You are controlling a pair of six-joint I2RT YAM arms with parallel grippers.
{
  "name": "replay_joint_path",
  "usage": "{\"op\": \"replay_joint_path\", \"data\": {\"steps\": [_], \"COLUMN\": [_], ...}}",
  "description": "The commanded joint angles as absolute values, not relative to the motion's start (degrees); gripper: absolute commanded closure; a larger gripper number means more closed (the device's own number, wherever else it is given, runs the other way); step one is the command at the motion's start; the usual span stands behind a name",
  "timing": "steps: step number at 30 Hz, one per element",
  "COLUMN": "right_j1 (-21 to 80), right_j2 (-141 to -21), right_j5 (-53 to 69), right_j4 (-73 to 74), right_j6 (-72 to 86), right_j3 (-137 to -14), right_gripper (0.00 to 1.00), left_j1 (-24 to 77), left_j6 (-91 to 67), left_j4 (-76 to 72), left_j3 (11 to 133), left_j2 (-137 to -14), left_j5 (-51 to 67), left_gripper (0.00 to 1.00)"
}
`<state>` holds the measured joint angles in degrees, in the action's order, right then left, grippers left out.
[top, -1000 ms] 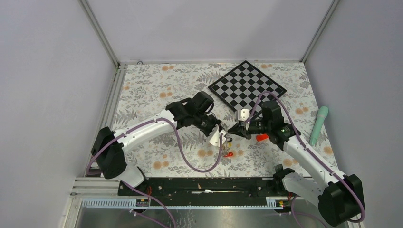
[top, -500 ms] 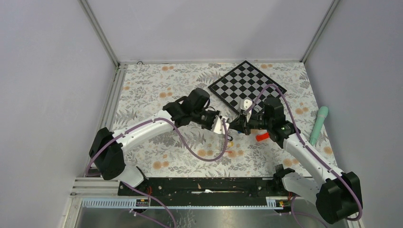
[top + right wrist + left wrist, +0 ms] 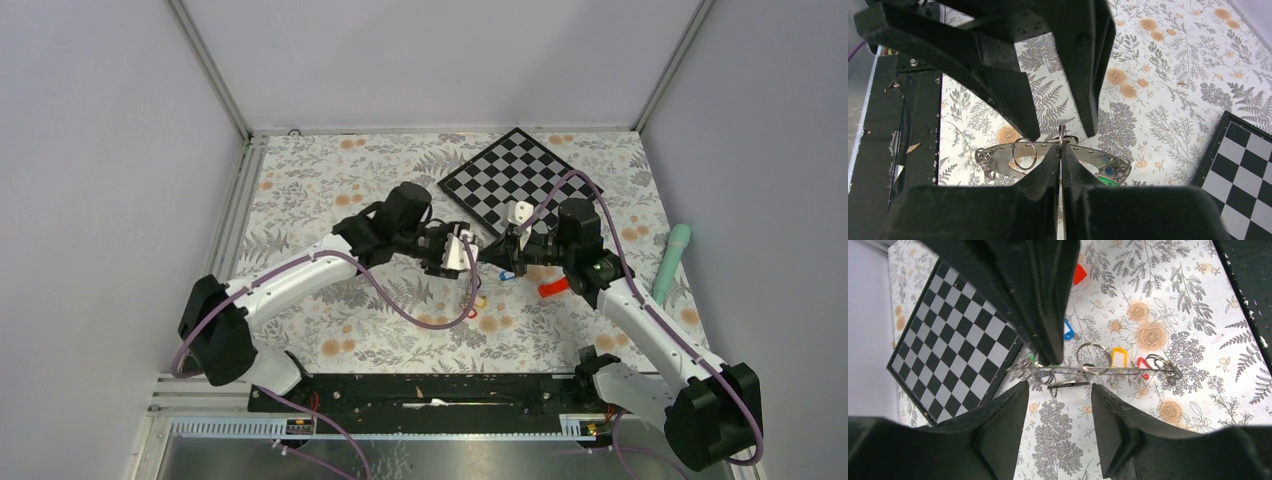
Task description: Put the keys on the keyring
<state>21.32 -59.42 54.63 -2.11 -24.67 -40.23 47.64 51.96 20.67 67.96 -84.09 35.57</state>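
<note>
My right gripper is shut on the rim of the keyring, a flat metal ring with small holes, and holds it above the table. In the left wrist view the keyring shows edge-on. Keys with yellow, red, blue and green tags hang from it by split rings. My left gripper is open just in front of the ring, and a small split ring lies between its fingertips. From above, the left gripper and the right gripper meet tip to tip.
A black-and-white chequered board lies just behind the grippers. A red oblong block sits under the right arm. A teal stick lies at the right edge. Grey walls close in the floral cloth.
My left gripper has opened from shut. Both grippers have moved away from me toward the chequered board, carrying the keyring and its keys along.
</note>
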Motion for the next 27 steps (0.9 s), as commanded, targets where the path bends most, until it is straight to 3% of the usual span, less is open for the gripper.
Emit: {"op": "replay_joint_path", "data": {"steps": [1,7,12,17,27], "right_j1": [21.42,21.45,21.18,21.09,21.09], "right_j2": [-59.41,-59.33,-59.35,-59.29,-58.91], "right_j5": [56.54,59.18,60.3,61.84,62.74], "right_j4": [-2.31,1.73,1.67,1.58,1.52], "right_j6": [-27.86,-31.09,-29.47,-28.59,-28.4], "right_j3": [-43.97,-44.49,-45.23,-45.36,-45.0], "right_gripper": [1.0,1.0,1.0,1.0,1.0], "left_j1": [45.37,43.87,43.9,43.94,43.88], "left_j6": [49.04,43.66,37.6,33.42,32.07], "left_j4": [17.13,18.32,20.4,20.95,20.83], "left_j3": [68.07,70.12,72.16,72.22,74.61], "left_j2": [-80.12,-79.38,-81.06,-83.06,-86.09], "left_j5": [37.29,40.31,44.72,50.69,49.72], "left_gripper": [0.42,0.37,0.4,0.46,0.66]}}
